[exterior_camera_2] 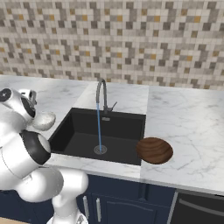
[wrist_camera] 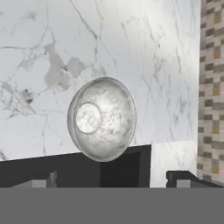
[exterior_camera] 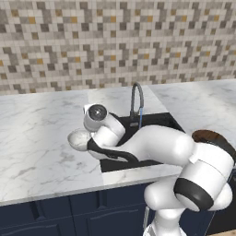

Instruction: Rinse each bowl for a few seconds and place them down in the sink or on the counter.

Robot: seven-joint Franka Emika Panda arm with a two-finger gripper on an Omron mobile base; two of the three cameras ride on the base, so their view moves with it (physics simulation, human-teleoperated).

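The pale speckled bowl (wrist_camera: 101, 119) sits upright on the white marble counter (wrist_camera: 52, 52), right at the left edge of the black sink (wrist_camera: 127, 170). My gripper (wrist_camera: 111, 183) hovers above it, open, with nothing between its fingertips (wrist_camera: 183, 178). From the left base the same bowl (exterior_camera: 78, 139) shows just under my hand (exterior_camera: 97, 117), and from the right base the bowl (exterior_camera_2: 44, 120) lies beside the hand. The dark brown bowl (exterior_camera_2: 154, 150) rests on the counter at the sink's (exterior_camera_2: 109, 131) right front corner, partly hidden by my elbow as the brown bowl (exterior_camera: 207, 135) in the left base view.
The grey gooseneck faucet (exterior_camera_2: 101, 94) stands behind the basin and a thin blue stream of water (exterior_camera_2: 99, 127) falls onto the drain (exterior_camera_2: 100, 149). A mosaic tile wall (exterior_camera: 115, 41) runs along the back. Marble counter (exterior_camera_2: 188, 118) stretches to both sides.
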